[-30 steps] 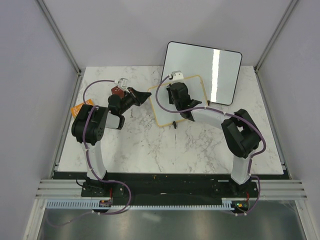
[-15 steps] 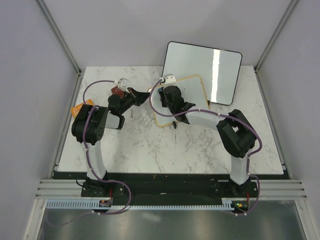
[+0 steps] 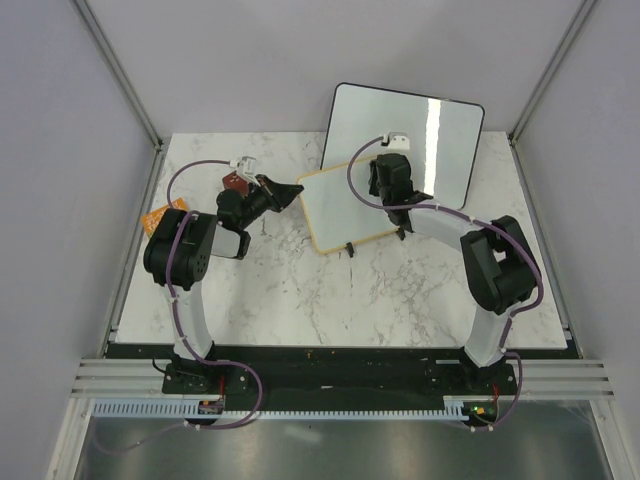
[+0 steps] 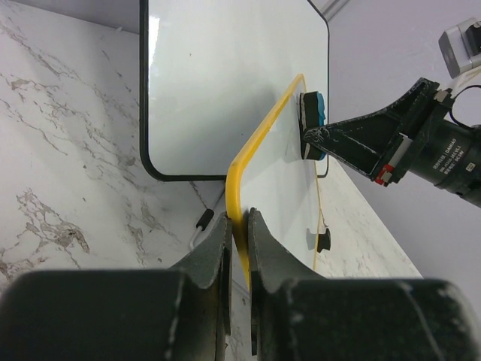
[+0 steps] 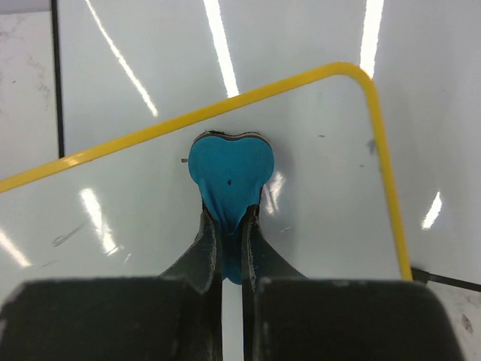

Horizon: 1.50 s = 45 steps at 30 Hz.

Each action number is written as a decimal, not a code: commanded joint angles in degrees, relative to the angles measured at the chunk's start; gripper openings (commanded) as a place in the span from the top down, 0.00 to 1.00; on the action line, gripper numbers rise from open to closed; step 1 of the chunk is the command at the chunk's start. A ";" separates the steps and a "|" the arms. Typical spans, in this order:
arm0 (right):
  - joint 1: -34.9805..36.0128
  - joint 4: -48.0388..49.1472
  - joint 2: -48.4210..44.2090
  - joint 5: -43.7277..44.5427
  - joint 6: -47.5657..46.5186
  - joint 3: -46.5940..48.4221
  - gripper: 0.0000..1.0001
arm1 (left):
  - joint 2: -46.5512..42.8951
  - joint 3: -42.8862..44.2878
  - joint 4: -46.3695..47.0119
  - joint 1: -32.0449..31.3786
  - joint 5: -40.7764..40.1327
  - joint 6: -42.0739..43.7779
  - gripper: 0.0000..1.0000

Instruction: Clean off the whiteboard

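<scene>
The small whiteboard with a yellow frame stands tilted on the marble table, and its face looks blank in the top view. My left gripper is shut on its left edge; the left wrist view shows the yellow frame pinched between my fingers. My right gripper is shut on a blue eraser and presses it against the board near its upper right corner. The eraser also shows in the left wrist view. A faint smudge shows on the board at the left.
A larger black-framed board leans against the back wall just behind the small one. An orange packet lies at the table's left edge. A red-brown object sits by my left wrist. The board's black foot rests on the table.
My right gripper has swept the eraser across the board from its left part to the upper right corner. The left gripper has kept its hold and stayed in place.
</scene>
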 commanded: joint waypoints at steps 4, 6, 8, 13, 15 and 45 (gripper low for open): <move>-3.01 -6.12 2.37 -0.73 0.71 -3.84 1.00 | 0.08 -0.35 5.24 -0.53 3.51 1.21 0.98; -3.01 -5.86 2.64 -4.22 0.62 -4.36 1.00 | -0.01 -0.35 5.24 -0.44 3.59 1.30 0.98; -2.58 -5.15 2.64 -5.74 0.62 -5.59 1.00 | -0.01 -0.35 5.24 -0.53 3.51 1.30 0.98; 0.59 -3.22 3.25 -8.38 -0.96 -6.91 1.00 | 0.08 -0.26 5.33 -0.53 3.59 1.30 0.98; 2.08 -2.16 3.34 -8.99 -1.13 -7.18 1.00 | -0.01 -0.35 5.24 -0.53 3.59 1.39 0.98; 2.00 -14.47 5.37 -5.22 0.27 0.92 1.00 | -0.80 -1.67 7.61 -0.53 4.03 1.57 0.98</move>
